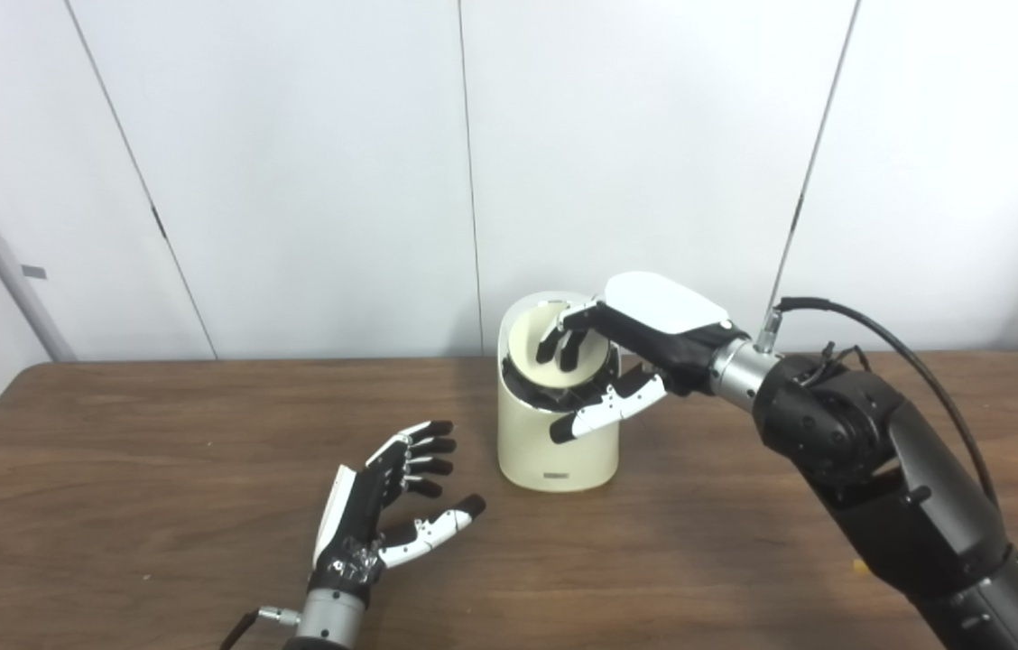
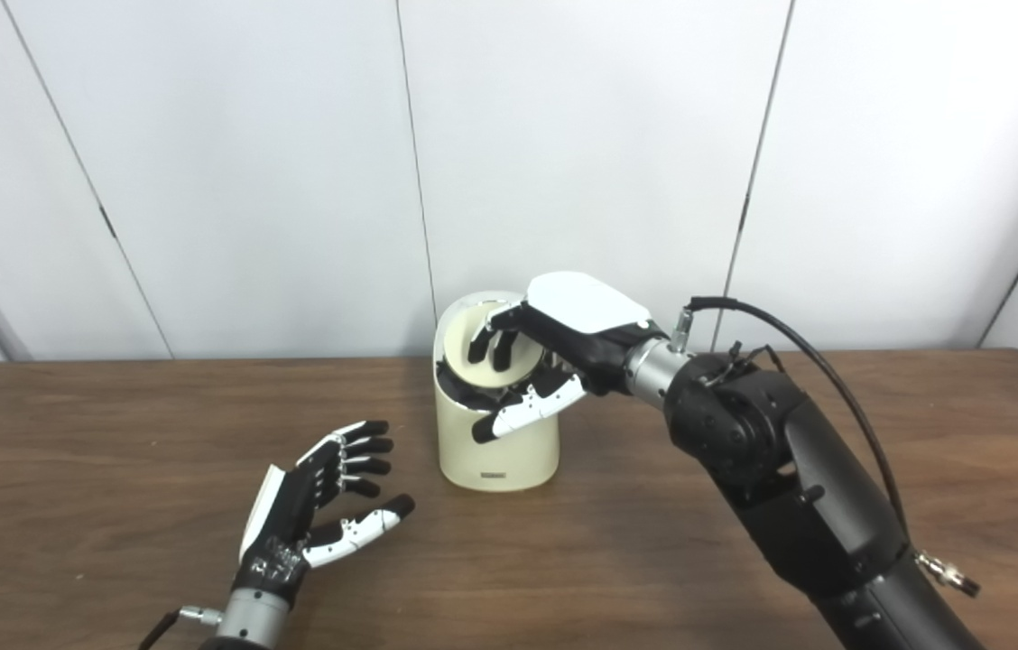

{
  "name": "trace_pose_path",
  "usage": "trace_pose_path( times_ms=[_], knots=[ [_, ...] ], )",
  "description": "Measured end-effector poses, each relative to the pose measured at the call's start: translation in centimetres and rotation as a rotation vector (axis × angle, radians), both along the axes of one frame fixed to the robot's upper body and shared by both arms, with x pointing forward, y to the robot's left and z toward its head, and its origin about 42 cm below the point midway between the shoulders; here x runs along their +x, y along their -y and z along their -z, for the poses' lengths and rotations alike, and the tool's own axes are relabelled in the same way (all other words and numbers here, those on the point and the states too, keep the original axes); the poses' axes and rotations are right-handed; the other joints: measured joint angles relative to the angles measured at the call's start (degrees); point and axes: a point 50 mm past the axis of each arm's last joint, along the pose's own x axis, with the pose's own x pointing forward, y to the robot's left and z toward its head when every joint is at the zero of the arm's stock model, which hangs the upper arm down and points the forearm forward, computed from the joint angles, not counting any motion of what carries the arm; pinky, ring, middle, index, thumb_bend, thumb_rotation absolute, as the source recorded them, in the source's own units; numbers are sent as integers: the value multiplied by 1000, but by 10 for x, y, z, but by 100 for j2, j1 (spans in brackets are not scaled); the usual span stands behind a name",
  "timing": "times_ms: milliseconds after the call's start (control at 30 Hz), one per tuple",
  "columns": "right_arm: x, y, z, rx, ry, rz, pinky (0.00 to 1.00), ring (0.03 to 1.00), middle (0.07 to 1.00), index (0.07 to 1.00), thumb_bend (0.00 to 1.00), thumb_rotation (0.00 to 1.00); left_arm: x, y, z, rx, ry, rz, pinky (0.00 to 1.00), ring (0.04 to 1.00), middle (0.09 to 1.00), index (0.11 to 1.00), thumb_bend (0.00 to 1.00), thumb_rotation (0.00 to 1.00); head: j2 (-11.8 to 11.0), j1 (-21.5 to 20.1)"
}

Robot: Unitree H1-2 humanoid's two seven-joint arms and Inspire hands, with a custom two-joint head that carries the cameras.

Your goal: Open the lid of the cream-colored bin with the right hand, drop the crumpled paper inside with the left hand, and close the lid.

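the right hand reaches over the top of the cream-colored cylindrical plastic bin, its fingers curled against the round lid, which stands tilted up, and its thumb hanging in front of the rim. the bin stands upright on the brown wooden tabletop. the left hand hovers over the table, apart from the bin, palm turned inward, fingers spread, holding nothing. no crumpled paper shows.

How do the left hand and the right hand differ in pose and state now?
The left hand hangs low over the table, open and empty, apart from the bin; the right hand is raised at the bin's top. The left hand's fingers are spread; the right hand's fingers curl onto the tilted lid. Both have black-and-white fingers.
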Motion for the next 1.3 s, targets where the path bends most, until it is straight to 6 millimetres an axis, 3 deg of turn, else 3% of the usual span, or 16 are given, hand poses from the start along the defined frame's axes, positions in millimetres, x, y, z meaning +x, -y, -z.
trace_pose_path(
  times_ms=[267, 433, 667, 1133, 1233, 1300],
  knots=[
    [-1, -1, 2, -37, 23, -21, 801, 827, 657, 663, 662, 590, 0, 1, -2, 11, 0, -9, 628, 705, 759, 796, 760, 214, 70, 35],
    [-4, 1, 2, -128, 81, -55, 868, 814, 638, 622, 665, 611, 0, -1, -2, 11, 1, -13, 581, 691, 759, 793, 742, 193, 132, 35],
    [-7, 5, 2, -180, 148, -116, 927, 799, 609, 591, 685, 603, -1, -4, -7, 2, 14, -12, 608, 699, 762, 799, 740, 197, 193, 18],
    [-8, 6, 6, -176, 150, -115, 917, 796, 617, 605, 654, 633, -3, -7, -7, 3, 9, -12, 602, 694, 754, 796, 751, 194, 220, -9],
    [-8, 9, 4, -160, 139, -109, 909, 811, 628, 626, 651, 592, -3, -7, -7, 3, 9, -11, 609, 697, 754, 796, 757, 203, 202, -18],
    [-7, 14, 2, -101, 98, -81, 835, 816, 673, 674, 649, 544, -3, -7, -7, 3, 9, -11, 609, 696, 756, 796, 760, 207, 193, -26]
  ],
)
